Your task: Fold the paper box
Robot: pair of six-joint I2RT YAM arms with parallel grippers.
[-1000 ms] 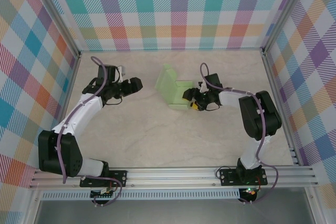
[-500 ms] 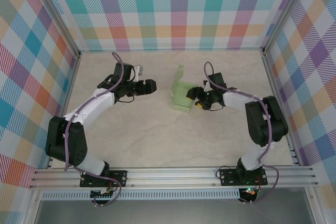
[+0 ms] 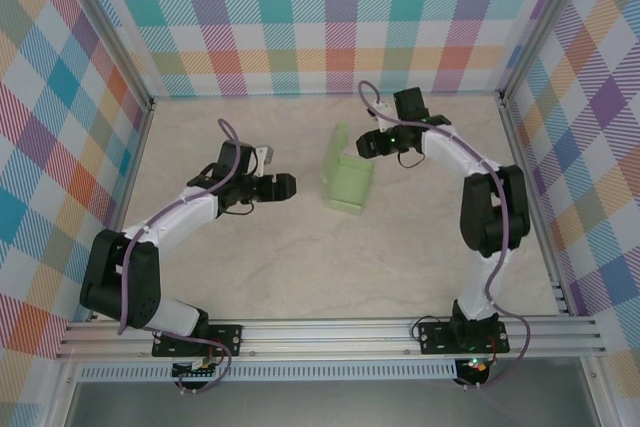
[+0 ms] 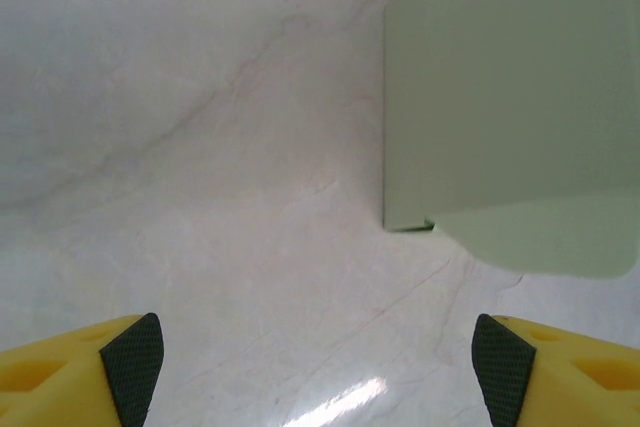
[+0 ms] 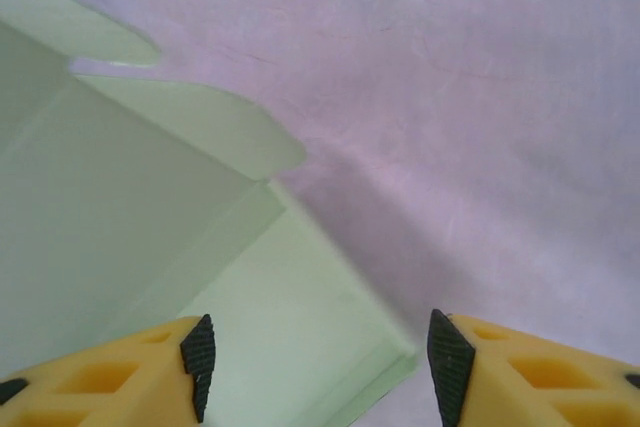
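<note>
Paper box (image 3: 347, 183): pale green card, part-folded, one panel raised, set at centre frame on the table (image 3: 250, 267).
Left gripper (image 3: 290, 187): placed centre-left, fingers (image 4: 130, 362) spread wide, nothing held, seemingly to brace the wall.
Right gripper (image 3: 364, 145): poised upper centre over the flaps, fingers (image 5: 197, 362) parted, nothing clamped.

Bright, even light; glare streak on table (image 4: 340, 402); paper box (image 4: 500, 97) soft-focus.
</note>
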